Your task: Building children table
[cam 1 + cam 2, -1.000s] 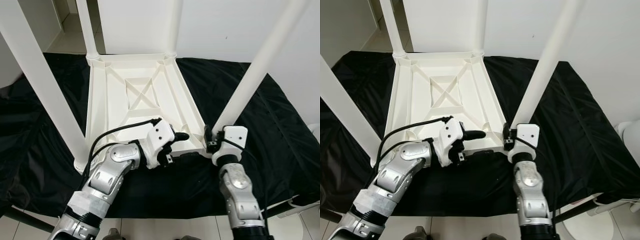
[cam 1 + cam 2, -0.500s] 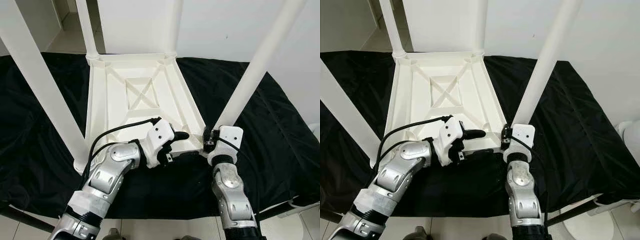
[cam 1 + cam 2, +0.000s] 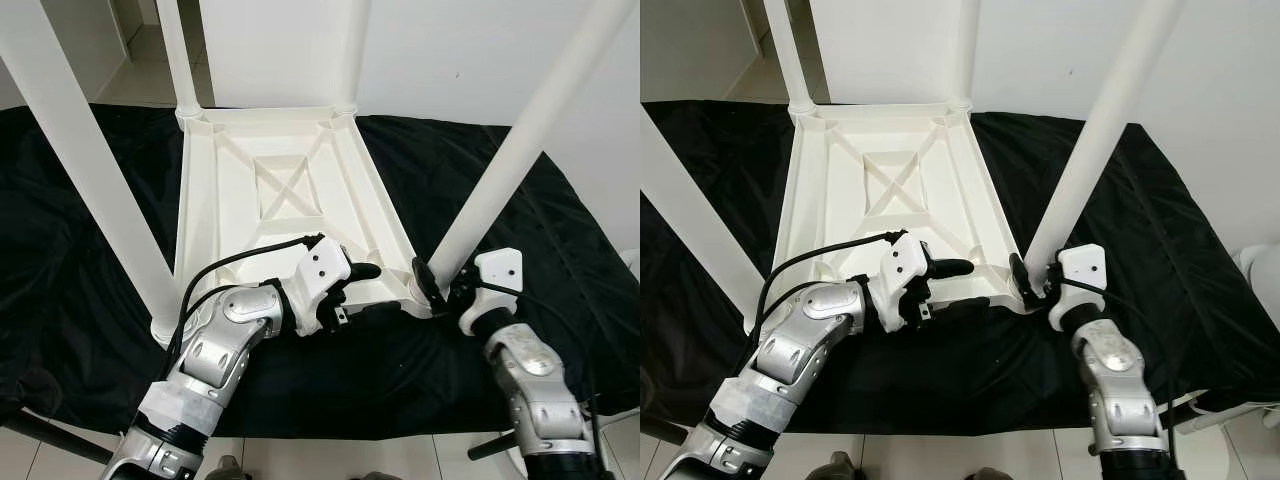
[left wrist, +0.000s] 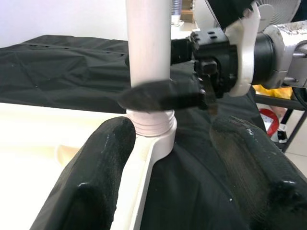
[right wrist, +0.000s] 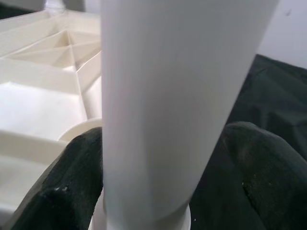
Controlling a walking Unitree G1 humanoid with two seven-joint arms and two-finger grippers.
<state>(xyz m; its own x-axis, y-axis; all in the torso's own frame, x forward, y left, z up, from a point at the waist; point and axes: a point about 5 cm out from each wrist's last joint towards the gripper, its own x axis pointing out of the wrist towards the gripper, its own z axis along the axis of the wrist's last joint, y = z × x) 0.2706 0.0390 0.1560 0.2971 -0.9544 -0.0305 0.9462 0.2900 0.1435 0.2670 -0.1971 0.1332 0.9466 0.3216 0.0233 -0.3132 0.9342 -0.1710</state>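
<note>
Dead centre of the head view I've got the white plastic table top (image 3: 285, 210) lying upside down on a black cloth (image 3: 520, 210), ribbed underside facing up with that X-shaped brace in the middle. All four white legs look seated in the corner sockets: two far ones (image 3: 178, 55) (image 3: 350, 55) at the top of the frame, a fat near-left leg (image 3: 95, 170) running down the left side, and the near-right leg (image 3: 520, 150) slanting in from the upper right. My right gripper (image 3: 440, 285) is at the base of that near-right leg, low and right of centre, and the right wrist view shows the leg sitting between the two black fingers (image 5: 62, 187), jaws spread about to the leg's width, one finger hard against it. Whether they're properly squeezing it, I can't tell. My left gripper (image 3: 365, 295) is at the near edge of the table top, just left of that corner; in the left wrist view its jaws are clearly open, one finger (image 4: 96, 177) resting on the rim by the threaded socket (image 4: 153, 125), the other out over the cloth, nothing gripped. Pale tiled floor (image 3: 350, 455) shows along the bottom edge.
</note>
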